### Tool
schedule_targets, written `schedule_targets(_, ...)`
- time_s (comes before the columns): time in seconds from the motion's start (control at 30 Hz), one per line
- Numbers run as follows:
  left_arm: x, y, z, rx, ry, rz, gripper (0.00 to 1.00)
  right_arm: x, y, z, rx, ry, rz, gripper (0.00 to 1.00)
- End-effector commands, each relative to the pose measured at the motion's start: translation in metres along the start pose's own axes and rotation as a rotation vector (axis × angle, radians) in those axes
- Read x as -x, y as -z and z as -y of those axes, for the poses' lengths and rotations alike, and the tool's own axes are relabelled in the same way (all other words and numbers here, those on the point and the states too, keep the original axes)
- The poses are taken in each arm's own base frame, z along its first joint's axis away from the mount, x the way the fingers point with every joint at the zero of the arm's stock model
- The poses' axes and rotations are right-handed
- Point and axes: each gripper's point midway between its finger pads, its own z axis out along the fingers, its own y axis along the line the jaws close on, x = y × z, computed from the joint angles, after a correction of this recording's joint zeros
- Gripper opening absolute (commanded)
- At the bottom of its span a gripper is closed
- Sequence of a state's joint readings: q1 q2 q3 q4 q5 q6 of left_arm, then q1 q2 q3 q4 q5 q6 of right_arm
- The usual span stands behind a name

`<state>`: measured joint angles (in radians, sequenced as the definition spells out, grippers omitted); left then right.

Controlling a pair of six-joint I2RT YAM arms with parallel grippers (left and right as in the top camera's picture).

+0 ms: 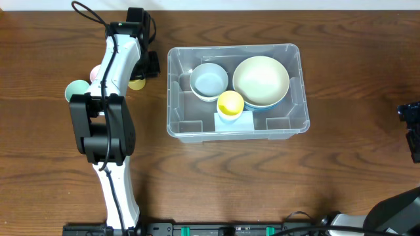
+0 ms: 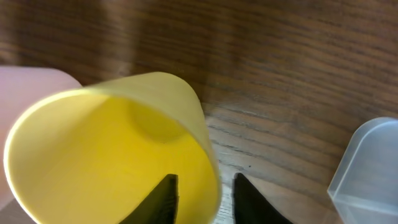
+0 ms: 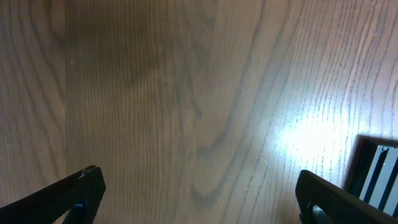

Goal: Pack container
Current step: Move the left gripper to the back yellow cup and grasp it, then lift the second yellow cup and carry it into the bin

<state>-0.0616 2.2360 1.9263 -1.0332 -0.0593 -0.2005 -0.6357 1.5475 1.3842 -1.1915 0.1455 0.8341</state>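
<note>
- The wooden counter [image 1: 341, 177] carries everything; the container [image 1: 275, 131] stands near its middle, just to the right of the left arm.
- The container is partly packed, and I judge the task about half done: three or four pieces are in, three cups are still outside.
- Inside, at the right, sits a big cream bowl [image 1: 261, 80]; it seems to rest in a pale blue one, of which only an edge shows.
- At the left inside is a smaller grey-blue bowl [image 1: 209, 80].
- Before these two stands a yellow cup [image 1: 230, 103], upright.
- Outside, close to the left arm, are a second yellow cup [image 2: 112, 155], a green cup [image 1: 75, 90] and a pink cup [image 2: 31, 87].
- The left fingers [image 2: 163, 198] are narrowed around the wall of the second yellow cup, one inside and one outside; whether they already press it I cannot tell.
- The right fingers [image 3: 68, 193] are spread wide over bare counter and hold nothing.
</note>
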Motion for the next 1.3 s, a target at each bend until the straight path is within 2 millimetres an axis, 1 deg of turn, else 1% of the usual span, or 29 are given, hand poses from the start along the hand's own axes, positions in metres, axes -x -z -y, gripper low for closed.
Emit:
schedule_targets(0.0, -0.003, -0.007, -0.004, 0.012, -0.005, -0.02, 0.22, 0.002, 0.0, 0.002, -0.004, -0.024, 0.004, 0.99)
schedule_targets(0.03, -0.004, -0.007, -0.004, 0.012, -0.006, -0.022, 0.19, 0.002, 0.0, 0.002, -0.003, -0.024, 0.004, 0.99)
schedule_targets(0.07, -0.005, -0.007, -0.004, 0.013, -0.006, -0.025, 0.13, 0.002, 0.0, 0.002, -0.003, -0.024, 0.004, 0.99)
schedule_targets(0.13, -0.006, -0.007, -0.004, 0.014, -0.007, -0.031, 0.07, 0.002, 0.0, 0.002, -0.004, -0.024, 0.004, 0.99)
schedule_targets(0.23, -0.008, -0.002, -0.006, 0.016, -0.007, -0.035, 0.06, 0.002, 0.0, 0.002, -0.004, -0.024, 0.004, 0.99)
schedule_targets(0.33, -0.007, 0.012, -0.007, 0.01, -0.004, -0.013, 0.06, 0.002, 0.0, 0.002, -0.004, -0.024, 0.004, 0.99)
schedule_targets(0.4, -0.004, 0.028, -0.008, 0.001, -0.001, 0.019, 0.06, 0.002, 0.0, 0.002, -0.004, -0.025, 0.004, 0.99)
schedule_targets(0.5, 0.001, 0.065, -0.011, -0.019, 0.008, 0.092, 0.06, 0.002, 0.0, 0.002, -0.004, -0.024, 0.004, 0.99)
schedule_targets(0.6, 0.0, 0.113, -0.015, -0.048, 0.017, 0.18, 0.06, 0.002, 0.0, 0.002, -0.004, -0.024, 0.004, 0.99)
schedule_targets(0.7, -0.012, 0.16, -0.011, -0.102, 0.006, 0.247, 0.06, 0.002, 0.0, 0.002, -0.004, -0.024, 0.004, 0.99)
schedule_targets(0.77, -0.026, 0.191, -0.002, -0.149, -0.019, 0.285, 0.06, 0.002, 0.0, 0.002, -0.004, -0.024, 0.004, 0.99)
schedule_targets(0.87, -0.052, 0.227, 0.017, -0.197, -0.085, 0.325, 0.06, 0.002, 0.0, 0.002, -0.004, -0.024, 0.004, 0.99)
schedule_targets(0.9, -0.06, 0.235, 0.024, -0.208, -0.111, 0.332, 0.06, 0.002, 0.0, 0.002, -0.004, -0.025, 0.004, 0.99)
schedule_targets(0.97, -0.08, 0.25, 0.045, -0.236, -0.183, 0.339, 0.06, 0.002, 0.0, 0.002, -0.004, -0.024, 0.004, 0.99)
schedule_targets(1.0, -0.089, 0.253, 0.054, -0.245, -0.22, 0.337, 0.06, 0.002, 0.0, 0.002, -0.004, -0.024, 0.004, 0.99)
schedule_targets(1.03, -0.1, 0.256, 0.069, -0.256, -0.281, 0.33, 0.06, 0.002, 0.0, 0.002, -0.004, -0.024, 0.004, 0.99)
schedule_targets(1.1, -0.115, 0.255, 0.087, -0.266, -0.344, 0.308, 0.06, 0.002, 0.0, 0.002, -0.004, -0.024, 0.004, 0.99)
schedule_targets(1.17, -0.13, 0.25, 0.104, -0.27, -0.402, 0.278, 0.06, 0.002, 0.0, 0.002, -0.004, -0.024, 0.004, 0.99)
schedule_targets(1.27, -0.146, 0.235, 0.123, -0.263, -0.468, 0.228, 0.06, 0.002, 0.0, 0.002, -0.004, -0.024, 0.004, 0.99)
